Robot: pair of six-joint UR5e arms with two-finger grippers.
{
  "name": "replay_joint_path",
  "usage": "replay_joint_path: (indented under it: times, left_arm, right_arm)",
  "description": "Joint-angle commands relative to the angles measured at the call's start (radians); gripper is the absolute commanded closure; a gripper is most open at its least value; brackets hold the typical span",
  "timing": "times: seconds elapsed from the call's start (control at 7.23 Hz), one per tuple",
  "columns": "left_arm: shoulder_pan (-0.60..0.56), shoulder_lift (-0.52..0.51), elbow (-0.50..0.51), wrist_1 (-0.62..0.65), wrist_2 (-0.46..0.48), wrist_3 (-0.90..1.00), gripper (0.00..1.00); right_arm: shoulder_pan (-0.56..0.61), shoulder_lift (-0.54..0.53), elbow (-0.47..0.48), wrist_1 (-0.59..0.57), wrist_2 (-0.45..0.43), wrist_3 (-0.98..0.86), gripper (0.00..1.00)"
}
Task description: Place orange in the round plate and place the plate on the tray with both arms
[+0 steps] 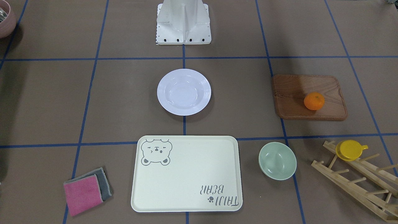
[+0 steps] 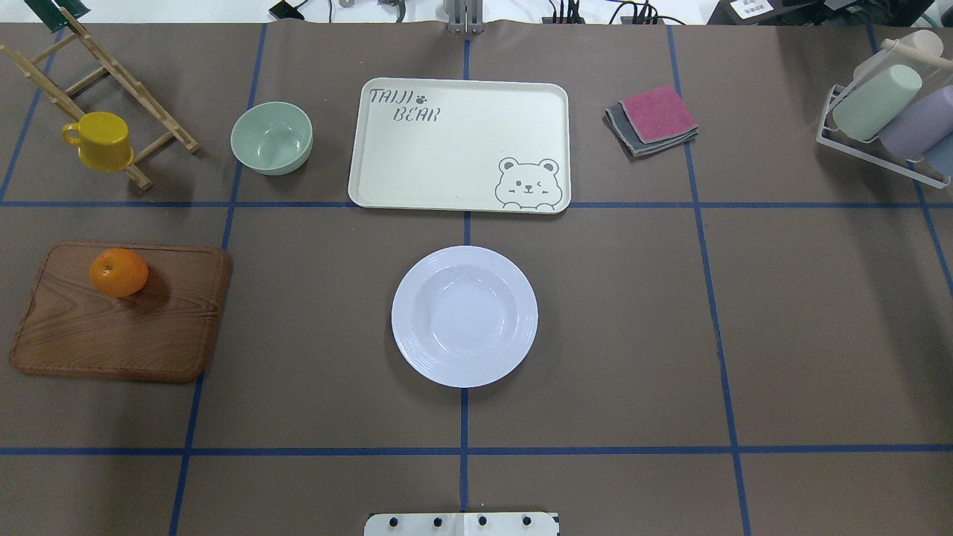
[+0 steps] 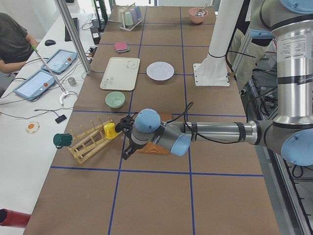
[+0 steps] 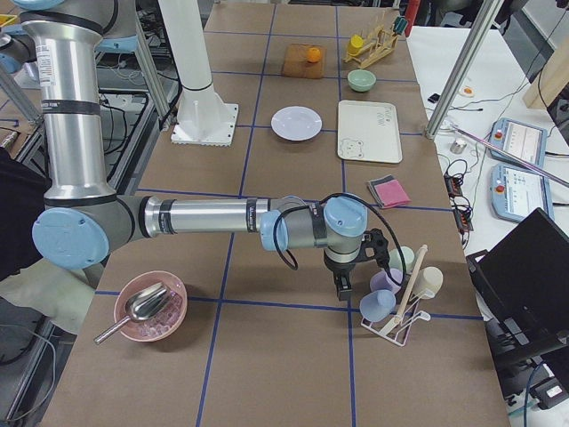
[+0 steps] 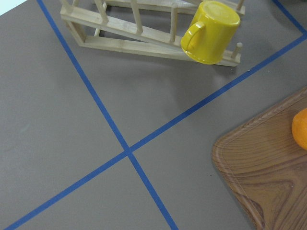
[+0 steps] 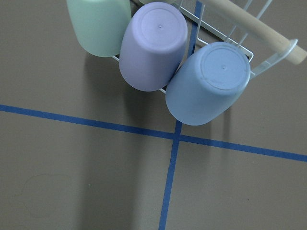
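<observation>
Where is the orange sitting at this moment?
In the overhead view the orange sits at far left, on the robot's left side, on the wooden board, with the yellow cup beyond it and the round plate to its right.

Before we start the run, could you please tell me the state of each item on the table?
orange: resting on the wooden board, not in the plate.
round plate: upright, empty, on the table.
tray: flat on the table, empty.
green bowl: upright, empty.
yellow cup: hung tilted on the wooden rack.
cloths: folded, pink on grey.
pastel cups: inverted on the wire rack.
pink bowl: holds a metal scoop.
</observation>
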Motion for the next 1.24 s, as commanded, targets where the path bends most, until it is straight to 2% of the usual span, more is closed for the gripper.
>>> replay_joint_path:
  times: [0.0, 0.14, 0.41, 0.97, 1.11]
  left_arm:
    - [0.001, 0.004, 0.007, -0.046, 0.000, -0.004, 0.01]
    - [0.002, 0.004, 0.010, -0.043, 0.002, -0.004, 0.01]
    - [0.002, 0.003, 0.012, -0.038, 0.002, -0.002, 0.01]
    - [0.004, 0.034, 0.007, -0.039, 0.000, -0.004, 0.01]
    - [0.005, 0.024, 0.007, -0.036, 0.002, -0.054, 0.01]
  right_arm:
    - [0.000, -0.020, 0.029, 0.007, 0.063, 0.001, 0.00]
    - [0.000, -0.026, 0.029, 0.024, 0.066, 0.002, 0.00]
    - [-0.001, -0.031, 0.023, 0.078, 0.141, 0.001, 0.00]
    - [-0.053, -0.034, 0.035, 0.084, 0.143, -0.007, 0.00]
    - [-0.062, -0.032, 0.049, 0.085, 0.141, -0.004, 0.00]
